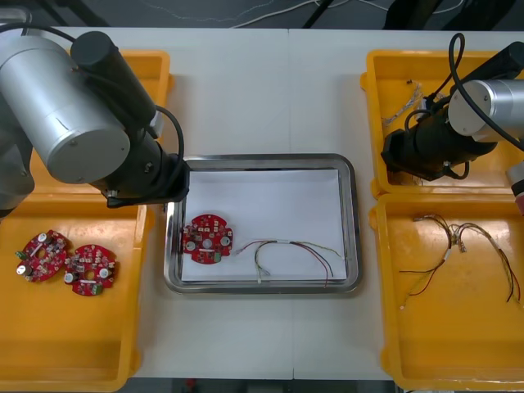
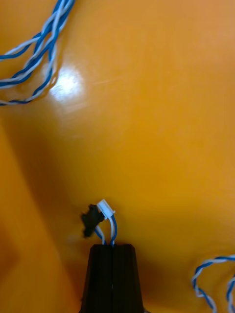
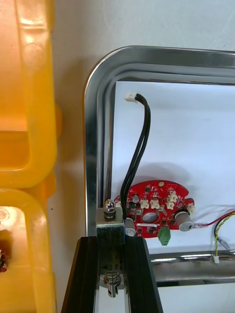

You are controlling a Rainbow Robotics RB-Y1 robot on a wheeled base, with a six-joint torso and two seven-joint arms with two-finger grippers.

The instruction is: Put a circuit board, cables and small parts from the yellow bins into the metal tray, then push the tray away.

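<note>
Landmark: shiny rectangular metal tray, white inside, mid-bench.

Left gripper: over the tray's left rim, beneath the left arm. Jaws held apart by a small metal part, a squarish block with a rounded knob on top, pinched between them.

In the tray, left part: one round red circuit board, lying flat. A thin black cable with a white plug extends from the held part, in the air above the tray. Right of the board, a red and yellow cable, loosely spread.

Right gripper: right of the tray, low over the floor of the far yellow bin. Jaws pressed together on a twisted blue and white cable; its white and black plugs stick out just past the fingertips.

Left of the tray, the near yellow bin holds two more red boards.
</note>
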